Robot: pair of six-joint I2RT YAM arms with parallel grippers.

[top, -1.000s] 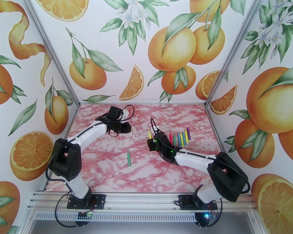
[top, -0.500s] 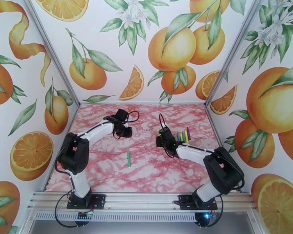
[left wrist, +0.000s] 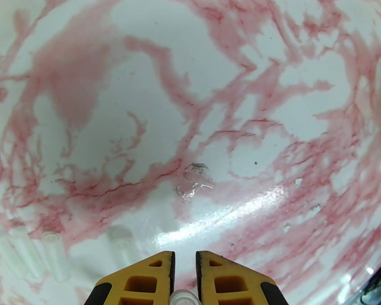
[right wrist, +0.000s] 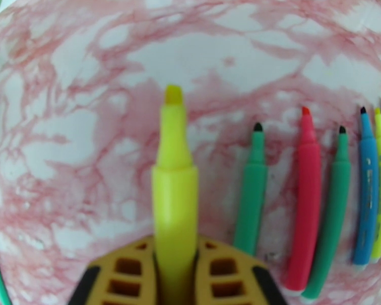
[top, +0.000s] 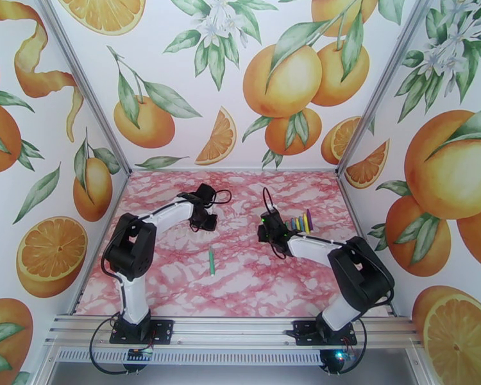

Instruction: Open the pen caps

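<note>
The right tool point(right wrist: 175, 243) is clamping an uncapped yellow marker point(right wrist: 174, 163), tip pointing to 12 o'clock. More uncapped pens point(right wrist: 307, 199) are lying in a row at its 3 o'clock. The left tool point(left wrist: 184, 256) is pinching a clear cap point(left wrist: 185, 298). Other pen caps point(left wrist: 53, 250) are lying on the surface point(left wrist: 139, 97) at 8 o'clock.

The right jaws, carrying the yellow marker point(right wrist: 174, 199), have moved away from the bases toward the row of pens point(top: 301, 222), now hiding its left end. Both elbows have swung inward, and the left jaws have shifted slightly right.
</note>
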